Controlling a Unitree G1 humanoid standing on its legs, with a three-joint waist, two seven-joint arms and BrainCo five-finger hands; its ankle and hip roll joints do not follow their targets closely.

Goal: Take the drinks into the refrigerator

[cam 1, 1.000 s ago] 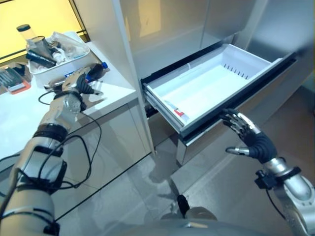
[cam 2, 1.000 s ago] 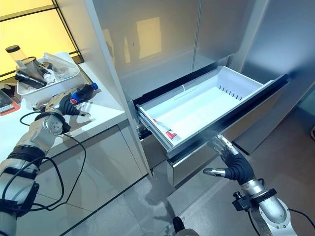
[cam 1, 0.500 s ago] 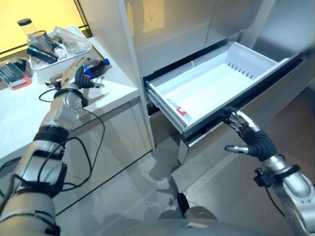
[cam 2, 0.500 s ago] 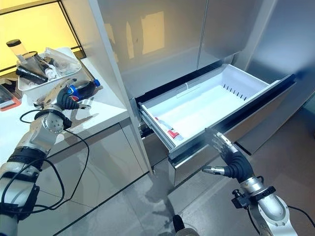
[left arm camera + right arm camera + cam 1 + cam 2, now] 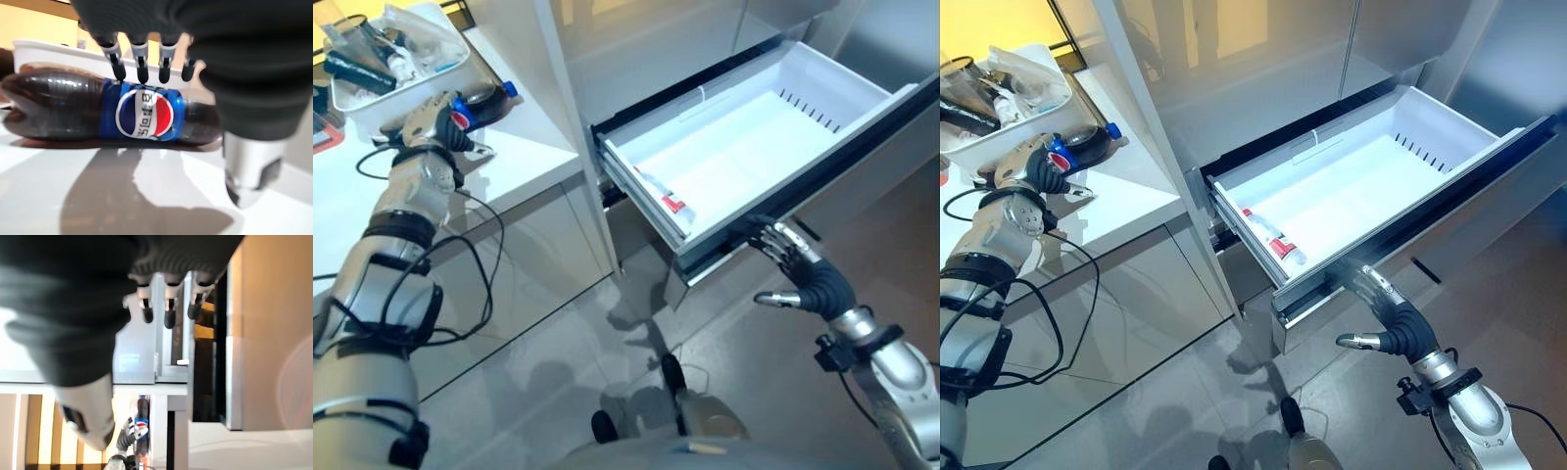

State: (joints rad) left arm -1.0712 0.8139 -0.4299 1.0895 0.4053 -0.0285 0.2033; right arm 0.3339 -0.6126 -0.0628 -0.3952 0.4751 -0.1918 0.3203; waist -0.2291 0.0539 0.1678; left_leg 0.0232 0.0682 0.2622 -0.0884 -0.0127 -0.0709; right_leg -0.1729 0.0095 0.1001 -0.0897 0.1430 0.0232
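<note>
A dark cola bottle (image 5: 98,112) with a blue label lies on its side on the white counter (image 5: 514,162), beside the fridge. My left hand (image 5: 429,122) is over it, open. Its fingertips (image 5: 142,73) rest on the top of the label, and the thumb hangs clear in front of the bottle. The fridge's white drawer (image 5: 754,147) stands pulled out. A small bottle with a red label (image 5: 1275,242) lies at its left end. My right hand (image 5: 1393,325) is open with fingers spread, just under the drawer's dark front edge.
A white tray (image 5: 406,73) holding several bottles and wrappers stands on the counter behind the cola bottle. The fridge's grey doors (image 5: 1263,59) rise above the drawer. Grey floor (image 5: 558,333) lies below the drawer and the counter.
The camera has tipped down and shifted, so the whole picture moved. My left hand stays at the cola bottle and my right hand stays under the drawer front.
</note>
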